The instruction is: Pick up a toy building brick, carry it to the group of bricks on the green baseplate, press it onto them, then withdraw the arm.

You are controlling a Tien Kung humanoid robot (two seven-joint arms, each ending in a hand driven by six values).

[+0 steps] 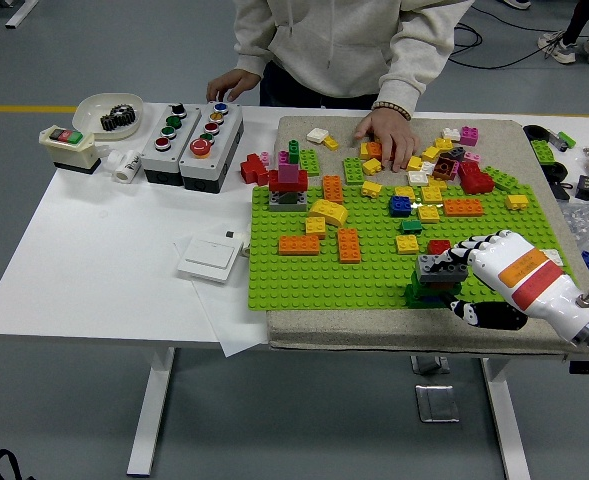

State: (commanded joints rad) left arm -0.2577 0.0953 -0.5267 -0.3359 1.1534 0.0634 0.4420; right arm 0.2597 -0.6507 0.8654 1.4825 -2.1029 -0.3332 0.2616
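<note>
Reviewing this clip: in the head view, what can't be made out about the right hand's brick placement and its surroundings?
- Whether the grey brick is fully seated on the green stack: too small, and the right hand covers its right end.
- The hand's thumb contact: hidden under the hand.
- The person's hand covers an orange brick; grip unclear.
- Left arm: outside the picture.
- Items at the right edge past the mat: cut off.
</note>
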